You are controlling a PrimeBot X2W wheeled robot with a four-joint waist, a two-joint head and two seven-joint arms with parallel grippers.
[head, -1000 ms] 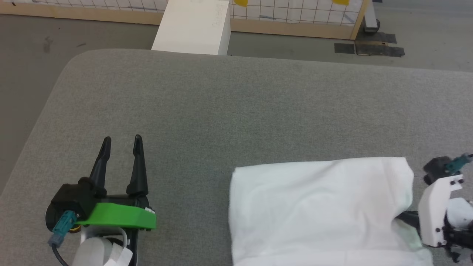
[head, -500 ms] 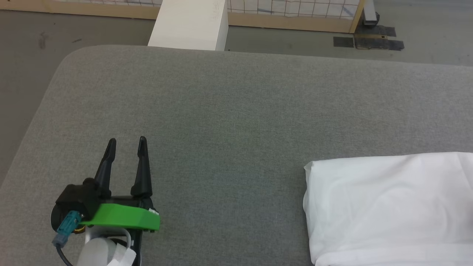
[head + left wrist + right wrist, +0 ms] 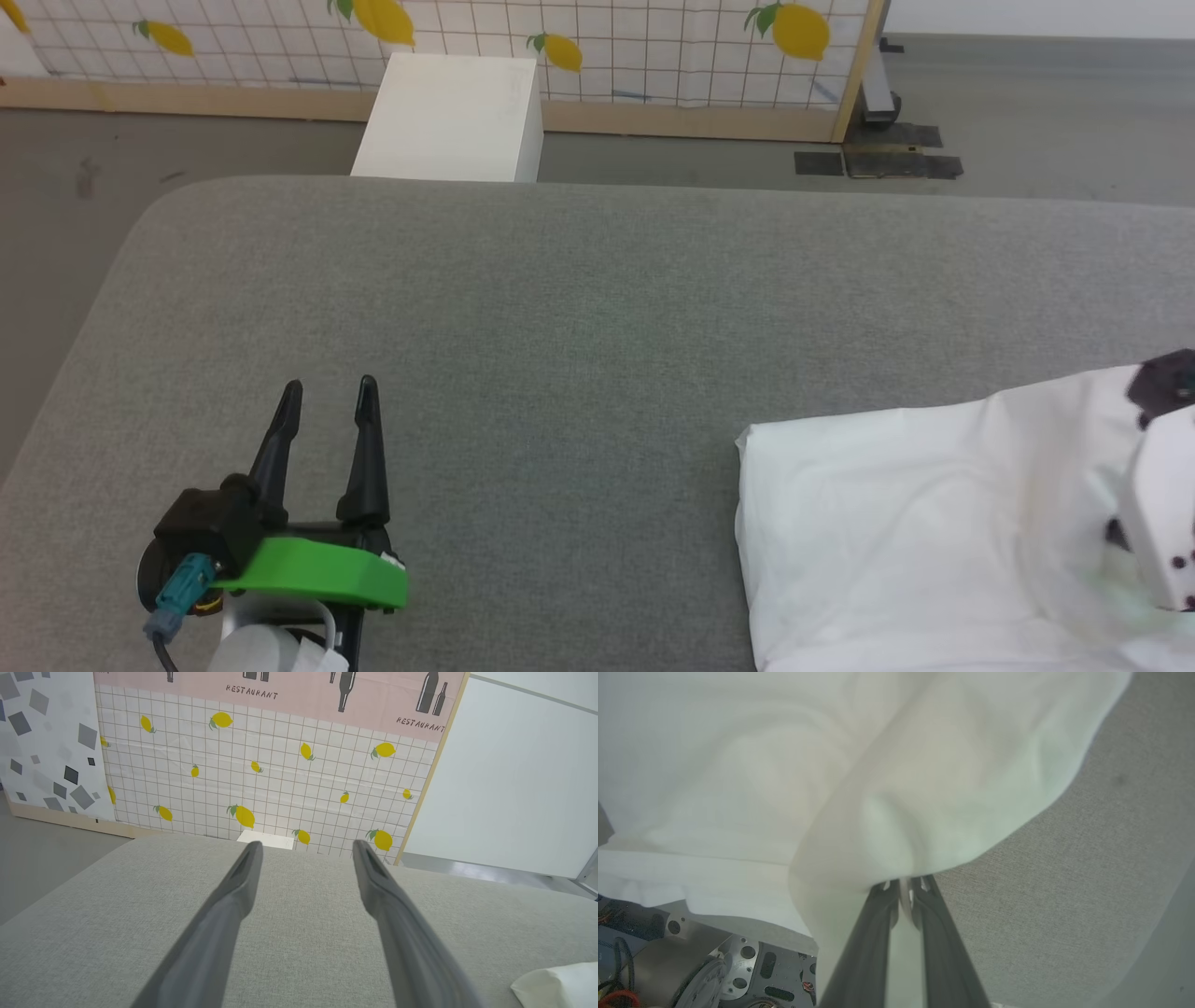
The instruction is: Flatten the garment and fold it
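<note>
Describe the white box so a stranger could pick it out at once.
Start at the big grey fabric-covered table and look past its far edge toward the lemon-patterned wall. The white box stands there, rigid and square-edged, unlike the soft white garment on the table's right side.

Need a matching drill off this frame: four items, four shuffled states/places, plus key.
Items
1. left gripper
2. right gripper
3. garment
4. white box

States/places
A. beyond the far edge of the grey surface, before the lemon-print panel
B. shut on the garment
C. open, over bare grey surface
D. on the grey surface, at the robot's right

Pairs: 1-C, 2-B, 3-D, 4-A
</note>
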